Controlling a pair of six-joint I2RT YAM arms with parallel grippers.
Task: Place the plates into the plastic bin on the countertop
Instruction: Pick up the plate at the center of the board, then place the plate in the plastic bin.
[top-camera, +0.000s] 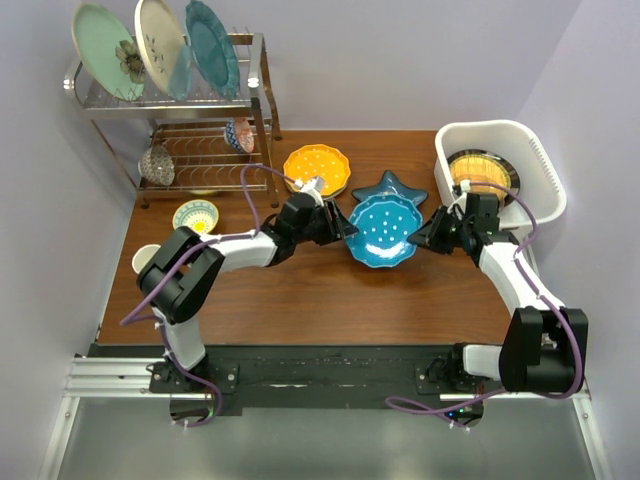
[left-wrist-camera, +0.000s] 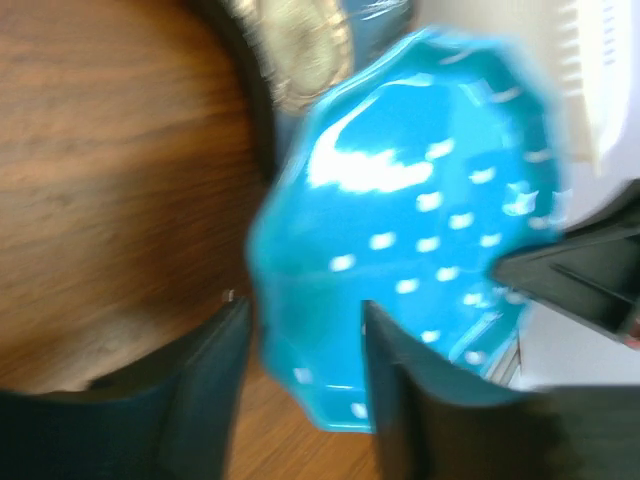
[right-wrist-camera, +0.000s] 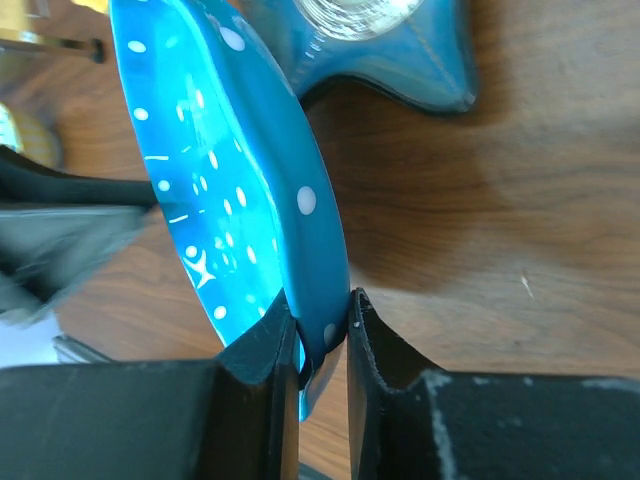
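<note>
A round blue plate with white dots (top-camera: 385, 230) hangs tilted above the table between both grippers. My right gripper (top-camera: 428, 233) is shut on its right rim; the right wrist view shows both pads (right-wrist-camera: 285, 340) pinching the rim (right-wrist-camera: 322, 300). My left gripper (top-camera: 345, 222) is open, its fingers straddling the plate's left edge (left-wrist-camera: 400, 230) with a gap on one side. A blue star-shaped plate (top-camera: 392, 187) and a yellow scalloped plate (top-camera: 316, 168) lie on the table behind. The white plastic bin (top-camera: 540, 165) at the right holds a yellow plate with a dark rim (top-camera: 482, 170).
A chrome wire rack (top-camera: 165, 100) at the back left holds three large upright plates and two small patterned bowls. Another small bowl (top-camera: 195, 214) and a white cup (top-camera: 147, 259) stand near the table's left edge. Walls close in on the left, back and right.
</note>
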